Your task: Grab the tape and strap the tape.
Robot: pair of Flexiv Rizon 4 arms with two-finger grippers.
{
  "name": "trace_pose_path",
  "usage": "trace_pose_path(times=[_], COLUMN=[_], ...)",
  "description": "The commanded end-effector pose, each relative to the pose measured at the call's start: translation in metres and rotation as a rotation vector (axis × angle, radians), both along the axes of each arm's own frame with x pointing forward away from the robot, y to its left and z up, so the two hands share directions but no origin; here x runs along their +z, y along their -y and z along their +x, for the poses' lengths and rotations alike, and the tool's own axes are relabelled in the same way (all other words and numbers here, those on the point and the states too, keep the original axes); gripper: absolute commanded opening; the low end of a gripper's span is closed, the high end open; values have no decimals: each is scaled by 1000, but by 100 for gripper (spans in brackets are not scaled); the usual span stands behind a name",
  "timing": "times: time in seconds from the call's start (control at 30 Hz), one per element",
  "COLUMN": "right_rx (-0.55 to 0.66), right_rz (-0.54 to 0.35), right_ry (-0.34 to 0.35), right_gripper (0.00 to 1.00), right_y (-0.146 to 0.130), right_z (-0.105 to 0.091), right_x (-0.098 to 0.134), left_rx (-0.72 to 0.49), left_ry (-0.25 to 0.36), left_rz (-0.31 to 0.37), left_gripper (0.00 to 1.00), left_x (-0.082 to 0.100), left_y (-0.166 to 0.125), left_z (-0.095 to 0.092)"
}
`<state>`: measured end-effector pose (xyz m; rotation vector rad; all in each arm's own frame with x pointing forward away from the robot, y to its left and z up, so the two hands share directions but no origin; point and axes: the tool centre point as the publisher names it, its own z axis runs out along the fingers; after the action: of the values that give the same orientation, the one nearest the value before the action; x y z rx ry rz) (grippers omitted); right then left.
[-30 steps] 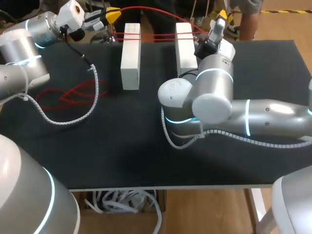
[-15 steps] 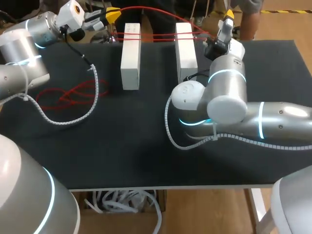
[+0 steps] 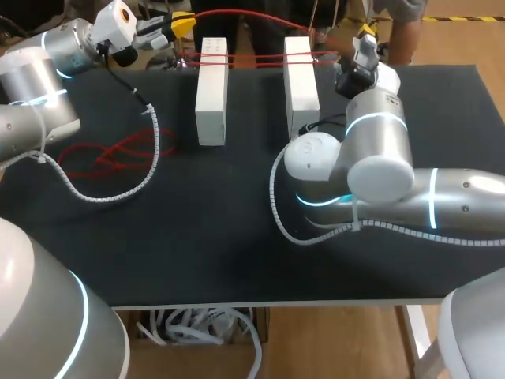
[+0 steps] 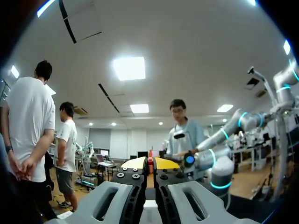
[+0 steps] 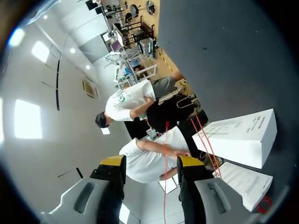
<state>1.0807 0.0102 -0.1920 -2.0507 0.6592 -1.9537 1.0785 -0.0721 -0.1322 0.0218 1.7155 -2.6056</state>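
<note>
Black matte tabletop (image 3: 237, 237), viewed from above; far edge at 12 o'clock, near edge at 6.

1. Left gripper (image 4: 149, 163), grey fingers with yellow tips, held over the far corner at 11 o'clock. The tips are almost together, clenched on a sliver of thin red tape (image 3: 252, 59). How much of it is caught lies hidden between the pads.
2. Loose loops (image 3: 118, 150) of the same tape lie flat on the table at 9 o'clock, partly ringed by the left arm's white spiral cable sleeve (image 3: 118, 192). Their free end cannot be made out.
3. Left white rectangular block (image 3: 211, 95) at 12 o'clock, long axis running near to far. Tape strands cross its far end.
4. Right white rectangular block (image 3: 301, 79) at 1 o'clock, parallel to the first and apart from it. The same strands cross it, and its near end meets the right arm's outline.
5. Right gripper (image 5: 150, 162) at 1 o'clock, just to the right of the right block's far end. Its jaws are partly open and closing, with one tape strand running between the fingers, nearer one of them. From above, its fingertips are mostly masked by the wrist housing.
6. The right arm's bulk covers the table from 3 o'clock.
</note>
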Motion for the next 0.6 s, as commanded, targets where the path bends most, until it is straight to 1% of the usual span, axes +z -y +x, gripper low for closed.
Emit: trace_pose_path(times=[0.03,0.6], right_rx=[1,-8], right_rz=[-4,3], right_ry=[-10,-1], right_gripper=[49,45], right_y=[1,-6], right_z=[-1,2], right_x=[3,5], left_rx=[4,4], left_ry=[0,0], left_rz=[1,1], left_gripper=[0,0], left_x=[1,1], left_y=[0,0], left_z=[-2,-2])
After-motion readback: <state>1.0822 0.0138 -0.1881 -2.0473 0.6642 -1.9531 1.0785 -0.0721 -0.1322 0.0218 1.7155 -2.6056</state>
